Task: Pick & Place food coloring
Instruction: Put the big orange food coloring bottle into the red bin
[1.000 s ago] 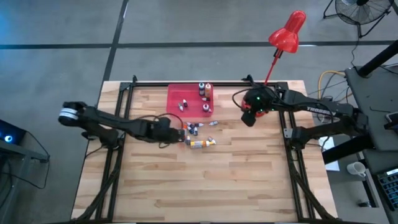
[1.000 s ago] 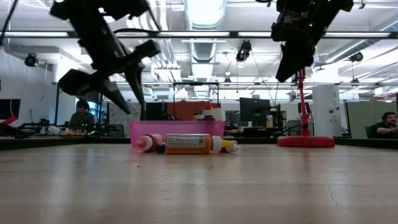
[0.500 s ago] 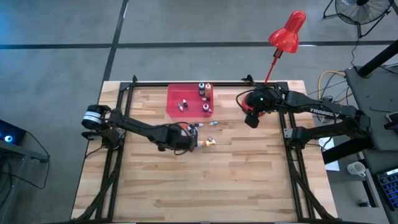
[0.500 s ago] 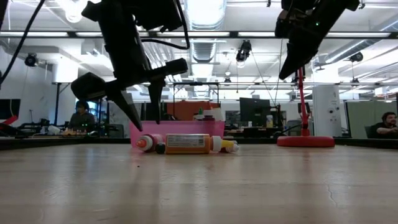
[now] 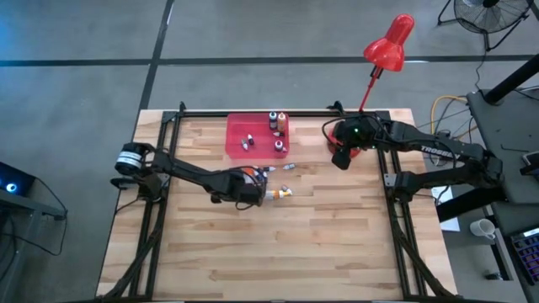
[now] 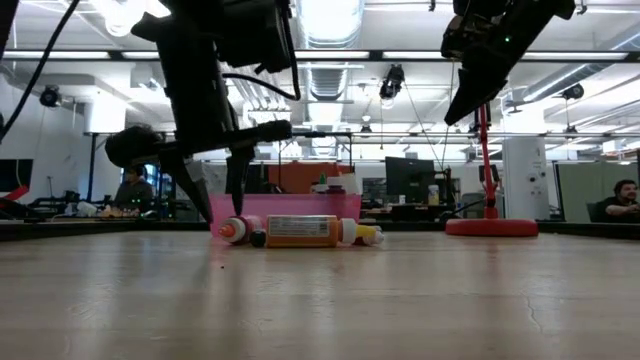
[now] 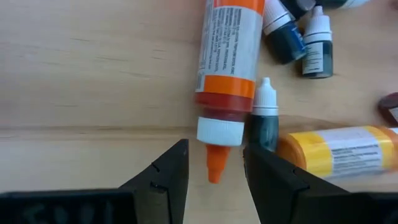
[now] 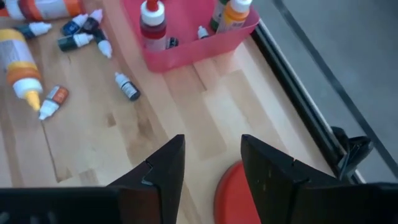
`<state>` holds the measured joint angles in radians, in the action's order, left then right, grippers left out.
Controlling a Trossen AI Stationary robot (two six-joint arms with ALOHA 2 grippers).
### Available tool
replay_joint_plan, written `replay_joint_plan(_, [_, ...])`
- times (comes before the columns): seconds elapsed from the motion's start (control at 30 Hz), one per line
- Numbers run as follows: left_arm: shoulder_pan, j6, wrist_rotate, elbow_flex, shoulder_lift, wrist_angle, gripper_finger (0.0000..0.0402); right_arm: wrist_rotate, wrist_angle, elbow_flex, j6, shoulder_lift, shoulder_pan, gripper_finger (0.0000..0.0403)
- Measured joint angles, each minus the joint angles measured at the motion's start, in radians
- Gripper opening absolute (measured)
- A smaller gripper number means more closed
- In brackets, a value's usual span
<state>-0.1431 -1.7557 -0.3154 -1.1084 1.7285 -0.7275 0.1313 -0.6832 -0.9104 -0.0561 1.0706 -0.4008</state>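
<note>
Left gripper (image 7: 213,163), fingers spread, straddles the orange bottle (image 7: 226,59) tip; it should advance toward 12 o'clock to the body before closing. Right gripper (image 8: 211,163) waits released.

The tray (image 5: 246,132) sits at the far middle of the worktop (image 5: 278,244), several bottles standing in it. Just in front of it, loose food coloring bottles (image 5: 275,193) lie on the wood. The left claw (image 5: 254,189) hangs over their left end. The right claw (image 5: 340,157) waits right of the tray, beside the lamp base (image 8: 239,196).
</note>
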Motion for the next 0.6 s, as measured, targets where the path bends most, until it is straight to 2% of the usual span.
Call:
replay_joint_plan(0.33, [0.006,-0.002,-0.071,0.000,0.037,0.022,0.0126,0.000,0.030,0.000,0.004,0.000,-0.013,0.0144])
replay_joint_plan(0.6, [0.009,0.008,-0.069,0.000,0.081,0.050,0.0126,0.000,0.031,0.000,0.022,0.000,-0.012,0.0137])
